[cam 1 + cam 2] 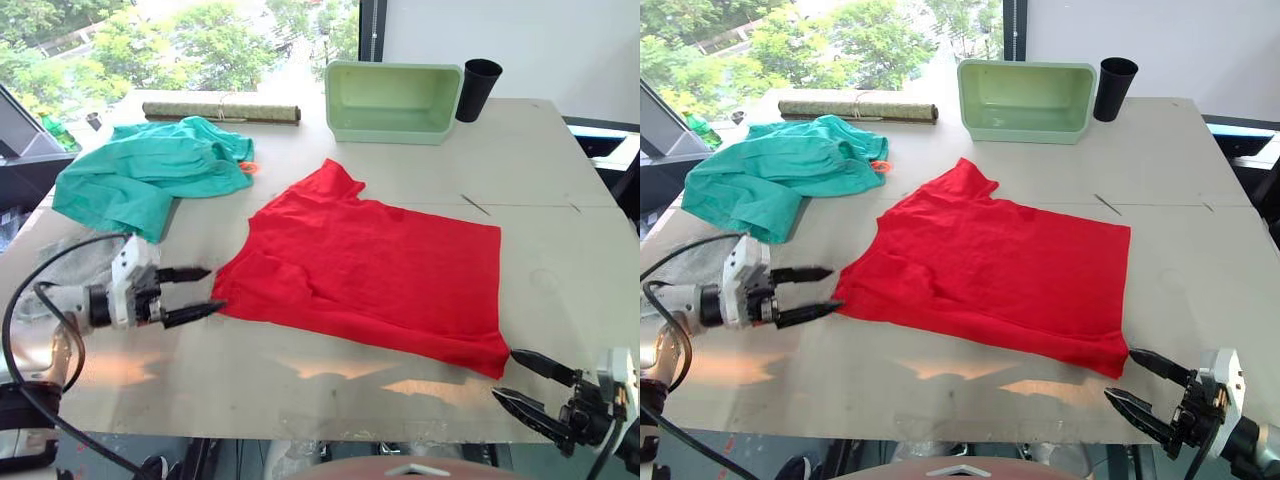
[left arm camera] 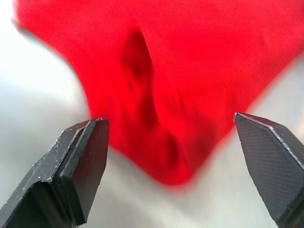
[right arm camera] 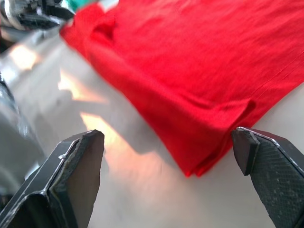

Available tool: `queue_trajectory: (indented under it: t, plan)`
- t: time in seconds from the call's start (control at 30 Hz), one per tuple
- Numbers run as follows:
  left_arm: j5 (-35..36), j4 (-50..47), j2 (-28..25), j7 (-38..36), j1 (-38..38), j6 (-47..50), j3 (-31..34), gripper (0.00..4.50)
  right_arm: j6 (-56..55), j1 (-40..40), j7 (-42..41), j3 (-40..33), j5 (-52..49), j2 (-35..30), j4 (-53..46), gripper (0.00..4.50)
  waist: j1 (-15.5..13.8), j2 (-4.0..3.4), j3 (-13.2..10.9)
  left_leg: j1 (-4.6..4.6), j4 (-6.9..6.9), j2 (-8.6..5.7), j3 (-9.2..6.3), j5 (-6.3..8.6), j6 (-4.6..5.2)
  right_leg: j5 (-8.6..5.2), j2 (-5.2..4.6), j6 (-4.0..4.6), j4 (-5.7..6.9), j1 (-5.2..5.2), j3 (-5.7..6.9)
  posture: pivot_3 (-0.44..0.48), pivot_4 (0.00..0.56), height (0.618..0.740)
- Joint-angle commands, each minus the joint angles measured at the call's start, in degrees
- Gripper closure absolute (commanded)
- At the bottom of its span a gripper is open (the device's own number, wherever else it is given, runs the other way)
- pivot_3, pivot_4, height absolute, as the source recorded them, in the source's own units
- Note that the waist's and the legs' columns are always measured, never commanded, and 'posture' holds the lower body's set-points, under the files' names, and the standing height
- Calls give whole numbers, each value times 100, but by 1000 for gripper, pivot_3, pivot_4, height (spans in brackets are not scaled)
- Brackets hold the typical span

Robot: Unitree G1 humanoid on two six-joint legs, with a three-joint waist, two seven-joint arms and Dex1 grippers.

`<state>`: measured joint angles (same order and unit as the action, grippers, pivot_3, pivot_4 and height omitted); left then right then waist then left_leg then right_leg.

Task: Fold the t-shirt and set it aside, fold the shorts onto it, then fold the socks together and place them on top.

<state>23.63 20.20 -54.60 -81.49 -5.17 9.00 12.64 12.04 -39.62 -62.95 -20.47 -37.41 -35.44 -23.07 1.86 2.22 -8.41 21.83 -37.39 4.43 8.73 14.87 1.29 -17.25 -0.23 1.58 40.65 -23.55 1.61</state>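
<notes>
The red t-shirt (image 1: 370, 265) lies spread on the table's middle, one sleeve pointing toward the far side. My left gripper (image 1: 203, 293) hangs open just left of the shirt's near left corner (image 2: 166, 161), apart from the cloth. My right gripper (image 1: 528, 380) stands open at the table's near right edge, a little short of the shirt's near right corner (image 3: 209, 156). The teal green shorts (image 1: 140, 170) lie bunched at the far left, an orange-red tag (image 1: 248, 167) at their right edge. A grey sock lies just behind my left gripper.
A pale green tub (image 1: 390, 100) and a black cup (image 1: 477, 88) stand at the far edge. A rolled mat (image 1: 220, 111) lies behind the shorts. Bare table shows on the right (image 1: 560, 240) and along the near edge.
</notes>
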Motion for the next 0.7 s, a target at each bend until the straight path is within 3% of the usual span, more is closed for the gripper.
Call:
queue_trajectory:
  t: [0.03, 0.17, 0.23, 0.27, 0.43, 0.47, 0.53, 0.7]
  plan:
    - [-232, 383, -56, 0, -114, -447, 18, 10, -272, -58, -5, 98, 366, 16, 37, 0, -15, 5, 3, 3, 0, 0, -4, 0, 1, 0, 0, 0, -2, 0, 5, 0, 150, 735]
    - [-404, 650, 134, 143, -310, -627, -128, 10, -203, 18, 327, 257, 646, 84, -53, 0, -33, 4, 5, 4, 0, 0, -5, 1, 1, 0, -2, 0, -3, 0, 7, 0, 150, 735]
    - [-327, 587, 255, 177, -364, -467, -152, 534, -147, 37, 430, 296, 709, 79, -120, 0, -51, 1, 7, 3, 0, -1, -5, 0, 0, 0, -4, 0, -3, 1, 7, 0, 150, 735]
    - [-276, 535, 291, 158, -359, -389, -146, 840, -130, 35, 456, 304, 719, 73, -142, 0, -70, 3, 9, 3, -1, -2, -5, 0, 0, 0, -5, 0, -3, 1, 7, 0, 150, 735]
    - [-173, 401, 220, -183, -232, -280, -151, 3220, -19, -2, 552, 271, 724, 54, -229, 0, -73, 10, 14, 3, -1, -2, -4, -3, -5, 0, -5, 0, -3, 1, 7, 0, 150, 735]
    - [-188, 413, 189, -231, -236, -304, -164, 3395, -9, 2, 560, 268, 717, 55, -233, 0, -74, 10, 14, 3, -1, -2, -5, -5, -9, 0, -4, 0, -3, 1, 7, 0, 150, 735]
    - [-212, 403, 131, -325, -226, -328, -186, 4360, 20, 11, 580, 259, 689, 64, -243, 0, -76, 10, 14, 3, -1, -2, -6, -5, -8, 0, -4, 0, -3, 1, 8, 0, 150, 735]
    - [-134, 53, -71, -608, 89, -54, -201, 4440, 90, 61, 642, 293, 650, 112, -262, 0, -64, 13, 15, 3, -1, -2, -5, 0, -1, 0, -4, 0, -3, 1, 9, 0, 150, 735]
